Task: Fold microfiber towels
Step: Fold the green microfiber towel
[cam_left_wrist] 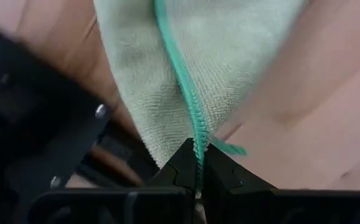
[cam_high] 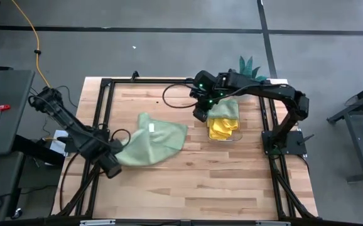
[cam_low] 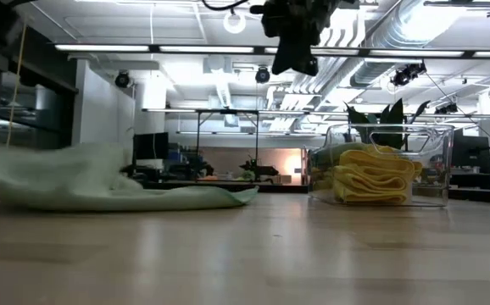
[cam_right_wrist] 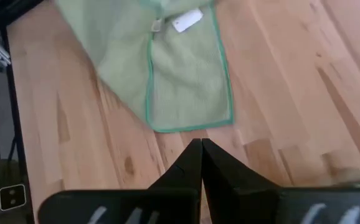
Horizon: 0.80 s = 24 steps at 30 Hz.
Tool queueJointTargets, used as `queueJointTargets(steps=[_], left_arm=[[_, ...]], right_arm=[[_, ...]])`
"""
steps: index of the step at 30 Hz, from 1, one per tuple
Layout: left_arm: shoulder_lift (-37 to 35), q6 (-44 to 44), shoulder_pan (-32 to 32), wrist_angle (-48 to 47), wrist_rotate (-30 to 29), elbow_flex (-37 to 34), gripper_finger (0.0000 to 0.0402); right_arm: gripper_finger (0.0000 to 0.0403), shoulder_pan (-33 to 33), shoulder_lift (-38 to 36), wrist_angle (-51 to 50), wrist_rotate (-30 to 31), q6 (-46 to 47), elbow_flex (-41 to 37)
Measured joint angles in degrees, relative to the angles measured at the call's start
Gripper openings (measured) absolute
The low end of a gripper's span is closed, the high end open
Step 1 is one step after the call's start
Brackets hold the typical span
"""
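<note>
We note the green towel [cam_high: 151, 143] lies crumpled on the bench [cam_high: 232, 182], left of centre. Our left claw [cam_high: 111, 168] is clamped on its near-left hem, so the cloth extends away from that claw toward the middle. Our right claw [cam_high: 201, 113], closed and empty, hangs beside the clear bin [cam_high: 235, 125] of yellow towels [cam_high: 222, 127]; the free edge lies to its left.

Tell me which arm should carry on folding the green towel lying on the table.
Left. Its gripper already pinches the green towel by its edge; the right gripper hangs shut and empty near the bin.
</note>
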Motion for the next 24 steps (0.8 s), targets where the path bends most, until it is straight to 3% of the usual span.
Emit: queueJointTargets(steps=[11, 15, 19, 24], left_arm=[[0.0, -3.5, -2.7, 2.8, 2.3, -0.9, 0.0000], [0.0, -3.5, -2.7, 4.0, 3.2, -0.9, 0.0000], [0.0, -3.5, -2.7, 4.2, 3.4, -0.9, 0.0000], [0.0, -3.3, -2.7, 4.5, 3.4, -0.9, 0.0000]], right_arm=[[0.0000, 4.5, 7.5, 9.9, -0.2, 0.5, 0.0], [0.0006, 5.9, 10.8, 17.0, -2.0, 4.8, 0.0], [0.0040, 7.4, 15.0, 24.4, -5.1, 8.5, 0.0], [0.0106, 10.0, 21.1, 31.1, -2.9, 12.3, 0.0]])
